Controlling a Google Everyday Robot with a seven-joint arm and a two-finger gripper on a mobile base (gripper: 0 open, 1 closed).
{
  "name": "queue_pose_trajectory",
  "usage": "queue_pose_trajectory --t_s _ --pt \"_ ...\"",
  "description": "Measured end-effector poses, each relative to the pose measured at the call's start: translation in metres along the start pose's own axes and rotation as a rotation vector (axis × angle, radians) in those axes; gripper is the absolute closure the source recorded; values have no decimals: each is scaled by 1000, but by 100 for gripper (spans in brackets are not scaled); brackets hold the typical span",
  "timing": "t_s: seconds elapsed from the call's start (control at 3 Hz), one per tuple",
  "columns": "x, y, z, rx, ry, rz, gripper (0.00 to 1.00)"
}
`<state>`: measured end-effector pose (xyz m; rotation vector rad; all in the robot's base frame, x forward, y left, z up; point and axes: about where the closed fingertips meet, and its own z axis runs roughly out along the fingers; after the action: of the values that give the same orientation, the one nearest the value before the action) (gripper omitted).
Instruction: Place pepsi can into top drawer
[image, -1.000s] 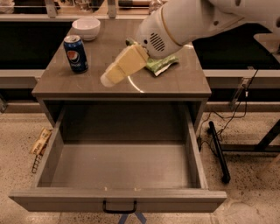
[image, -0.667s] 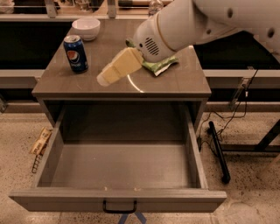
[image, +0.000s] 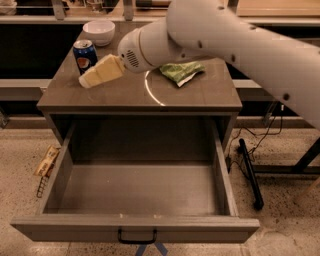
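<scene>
The pepsi can (image: 85, 56), dark blue with a silver top, stands upright on the back left of the cabinet top (image: 200, 95). The top drawer (image: 135, 190) is pulled fully open below it, its flat bottom bare, with a black handle (image: 137, 238) on the front panel. My gripper (image: 86, 81), with cream-coloured fingers, reaches in from the right on the white arm (image: 215, 35). Its tip is just in front of the can and about level with its top, close to it and above the cabinet top. It holds nothing.
A white bowl (image: 98, 32) stands behind the can. A green crumpled bag (image: 181, 72) lies on the right of the cabinet top. A snack packet (image: 46, 161) lies on the floor at the left. A black pole and cables (image: 250, 172) lie on the floor at the right.
My gripper has moved left across the cabinet top, toward the pepsi can. The can and the drawer have not moved.
</scene>
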<state>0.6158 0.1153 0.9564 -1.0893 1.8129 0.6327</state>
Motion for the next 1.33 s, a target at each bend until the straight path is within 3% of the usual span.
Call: queue_pose_trajectory --t_s 0.33,0.67,1.33 --pt "-17 2 47 -38 -63 0 0" --pt "-23 -4 88 -27 -99 7 0" --pt "2 -55 122 69 -134 22 0"
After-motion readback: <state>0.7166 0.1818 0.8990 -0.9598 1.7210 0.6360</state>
